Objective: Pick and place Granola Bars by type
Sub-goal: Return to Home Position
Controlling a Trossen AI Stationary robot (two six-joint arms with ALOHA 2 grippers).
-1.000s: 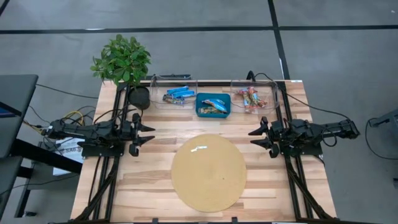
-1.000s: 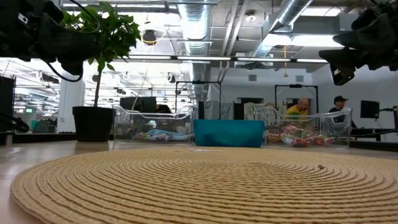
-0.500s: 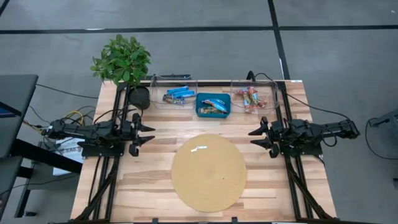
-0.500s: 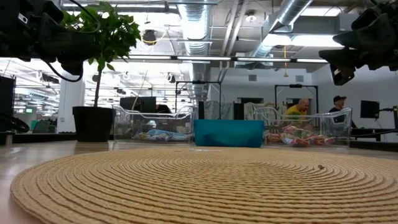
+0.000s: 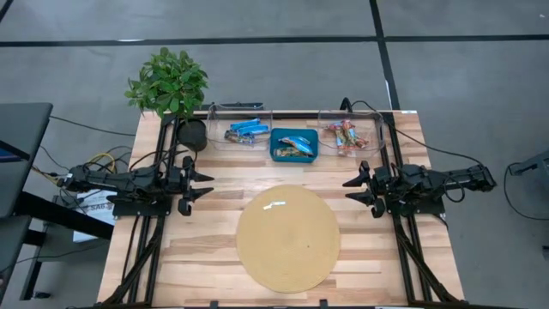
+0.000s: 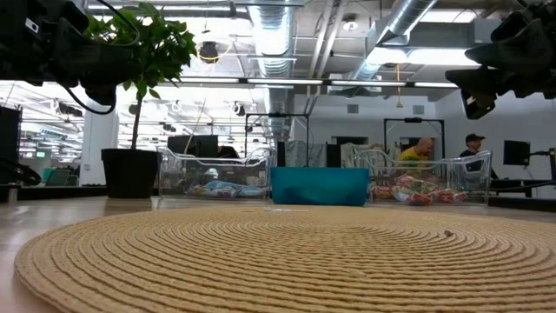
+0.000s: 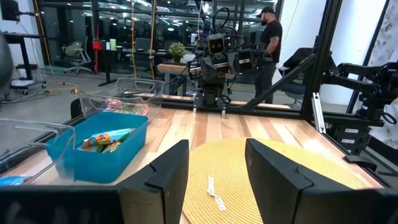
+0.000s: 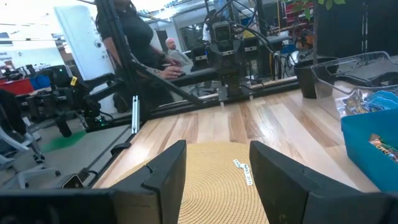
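The granola bars lie in three containers along the table's far edge. Bright blue bars fill the left clear bin, blue-and-silver bars sit in the teal tray, and red-and-tan bars are in the right clear bin. My left gripper hovers open at the table's left side, pointing right. My right gripper hovers open at the right side, pointing left. Both are well away from the bars. The left wrist view shows the teal tray with bars inside.
A round woven mat lies at the table's middle, between the grippers, with a small paper label on it. A potted plant stands at the far left corner. People show in the room beyond the table.
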